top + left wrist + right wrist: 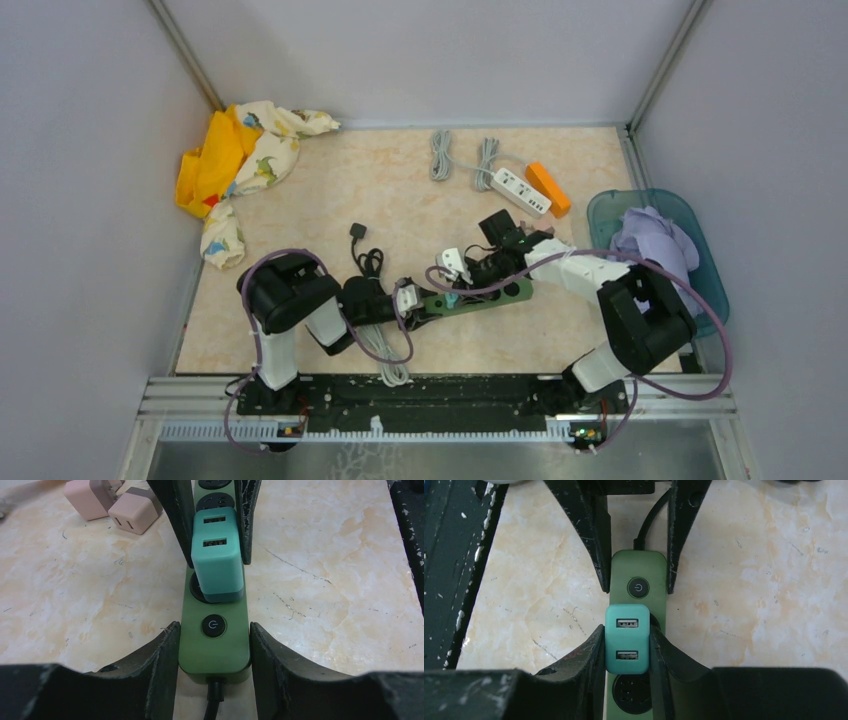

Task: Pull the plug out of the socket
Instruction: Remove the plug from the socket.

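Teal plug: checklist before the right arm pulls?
1. Grip: right tool shut on teal plug, both sides: ok.
2. Hold-down: left tool clamping green strip at its switch end: ok.
3. Plug seated in its socket, not yet out: ok.
4. Clutter: pink adapters lie apart from the strip: ok.
5. Slack in the strip's cord: cannot tell.

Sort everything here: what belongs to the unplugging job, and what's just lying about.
Job: green power strip, teal plug, left gripper, right gripper.
Lying about: white power strip, orange block, yellow cloth, blue bin, pink plugs, grey cables.
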Robot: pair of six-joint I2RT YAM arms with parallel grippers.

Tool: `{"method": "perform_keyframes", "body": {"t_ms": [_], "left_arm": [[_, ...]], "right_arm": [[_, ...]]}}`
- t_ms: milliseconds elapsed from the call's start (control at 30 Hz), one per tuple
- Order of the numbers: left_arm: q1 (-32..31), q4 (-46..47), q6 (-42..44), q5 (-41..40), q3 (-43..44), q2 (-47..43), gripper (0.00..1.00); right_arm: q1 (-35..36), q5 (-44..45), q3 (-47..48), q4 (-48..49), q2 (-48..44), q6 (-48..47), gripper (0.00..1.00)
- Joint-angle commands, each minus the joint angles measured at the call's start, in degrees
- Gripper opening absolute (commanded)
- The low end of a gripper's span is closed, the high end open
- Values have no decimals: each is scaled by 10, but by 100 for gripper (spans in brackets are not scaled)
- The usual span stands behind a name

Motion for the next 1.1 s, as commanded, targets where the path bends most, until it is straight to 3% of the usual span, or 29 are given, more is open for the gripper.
{"method": "perform_keyframes", "body": {"t_ms": [0, 100, 233, 300, 400, 533, 633, 733, 933, 1067], "left_arm": [[-5, 35, -5, 20, 9, 5, 0], [-5, 35, -5, 21, 8, 4, 0], [-5, 36, -5, 20, 8, 5, 0], [-5, 37, -5, 21, 8, 5, 0], [-5, 37, -5, 22, 9, 5, 0], [-5, 36, -4, 23, 9, 5, 0], [-5, 35, -4, 23, 9, 5, 0], [-5, 35, -4, 25, 9, 6, 0], [-5, 34, -4, 24, 9, 6, 0], [-4, 33, -4, 25, 10, 7, 0]], "right_arm": [[-6, -71, 10, -53, -21, -124, 0], [19, -98, 7, -35, -16, -99, 0], [37, -67, 6, 109, -16, 81, 0], [34, -28, 6, 131, -18, 110, 0], [9, -18, -1, 120, -22, 84, 0], [-12, -26, 7, 12, -32, -54, 0], [-13, -74, 15, -68, -29, -137, 0], [-4, -124, 14, -74, -23, -142, 0], [22, -65, -10, 122, -35, 84, 0], [5, -19, -18, 166, -47, 117, 0]]}}
